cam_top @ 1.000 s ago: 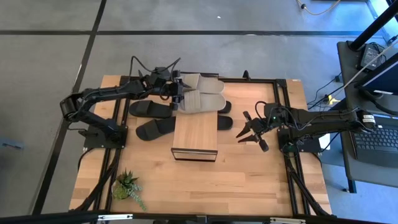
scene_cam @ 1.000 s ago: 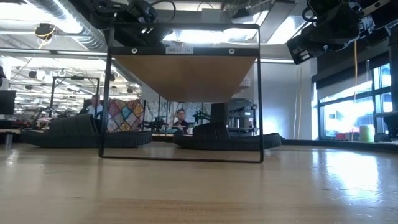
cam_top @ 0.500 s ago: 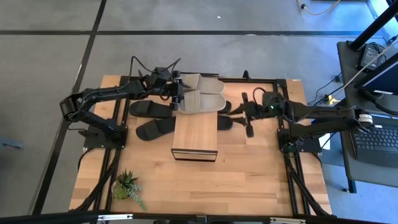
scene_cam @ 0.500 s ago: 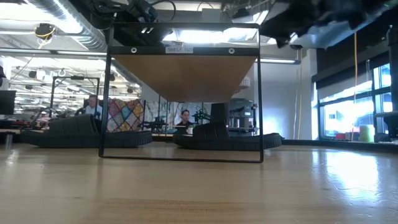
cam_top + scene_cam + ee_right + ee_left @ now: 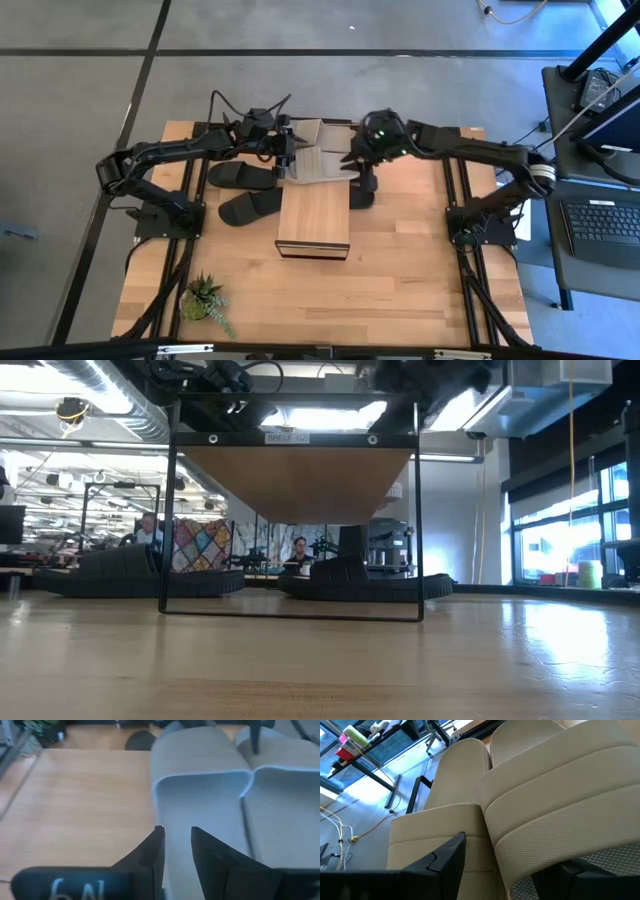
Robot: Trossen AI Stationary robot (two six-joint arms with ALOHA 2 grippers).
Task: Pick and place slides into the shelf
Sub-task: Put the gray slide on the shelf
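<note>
My left gripper (image 5: 289, 152) clasps the beige slides (image 5: 322, 158) at the shelf's (image 5: 314, 215) twelve o'clock end, while my right gripper (image 5: 354, 165), fingers narrowly parted, hovers at their three o'clock.

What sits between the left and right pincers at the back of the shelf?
The two beige slides, side by side on the shelf, lie between the left pincer and right pincer, clearest in the high view.
</note>
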